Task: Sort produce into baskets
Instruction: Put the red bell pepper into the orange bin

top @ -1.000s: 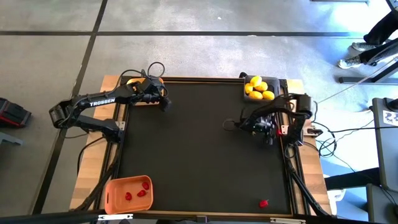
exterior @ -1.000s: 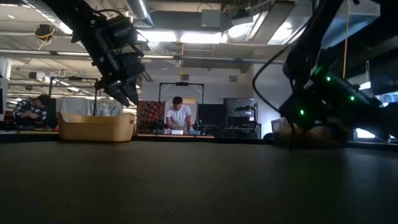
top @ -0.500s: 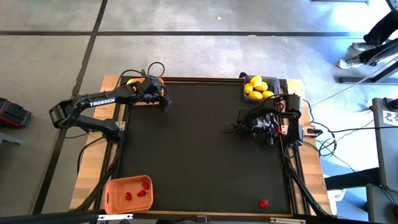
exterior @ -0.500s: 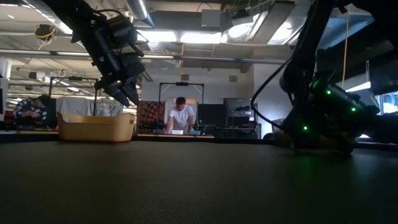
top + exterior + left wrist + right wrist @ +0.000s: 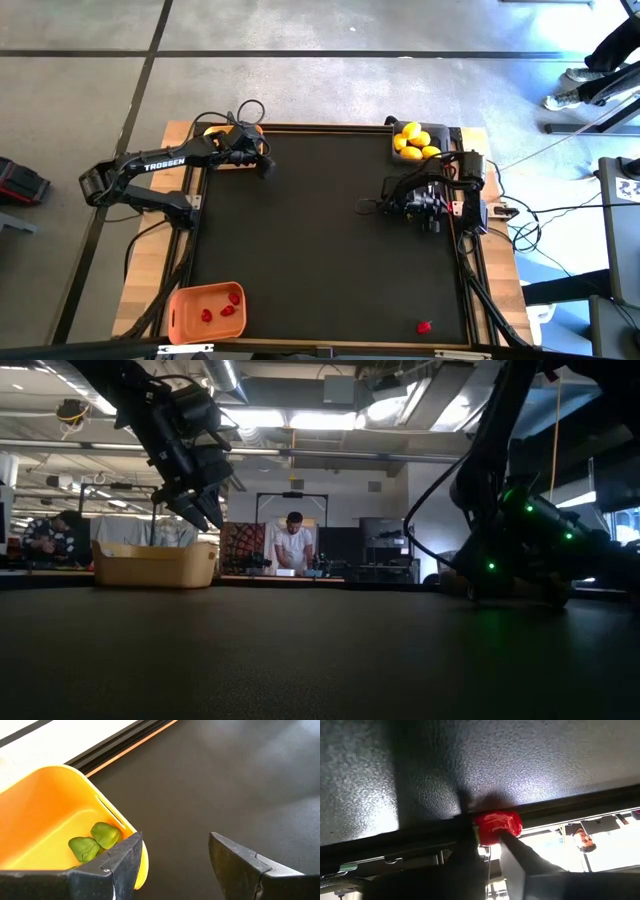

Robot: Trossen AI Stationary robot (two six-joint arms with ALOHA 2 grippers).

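My right gripper (image 5: 492, 839) lies low over the black mat at the table's right (image 5: 385, 205), shut on a small red piece (image 5: 497, 825). Another red piece (image 5: 424, 326) lies on the mat by the near edge. My left gripper (image 5: 175, 860) hangs open and empty above the mat at the far left (image 5: 265, 168), next to the yellow basket (image 5: 45, 805), which holds two green pieces (image 5: 95, 842). The dark grey basket (image 5: 447, 135) at the far right holds yellow lemons (image 5: 415, 140). The orange basket (image 5: 180, 305) at the near left holds red pieces (image 5: 222, 308). My right gripper pinches the red piece between its two fingertips (image 5: 512, 845), which close on the side facing the gripper (image 5: 490, 834). The fingers lie about level, close to the mat, reaching from the table's right side. The piece sits at the mat's surface.
The middle of the mat (image 5: 320, 240) is bare. Wooden table edges and cables run along both sides. Beyond the far edge, a person (image 5: 293, 545) stands in the room.
My right arm has sunk toward the mat and drawn a little toward the table's right edge, then stayed still. My left arm has not moved.
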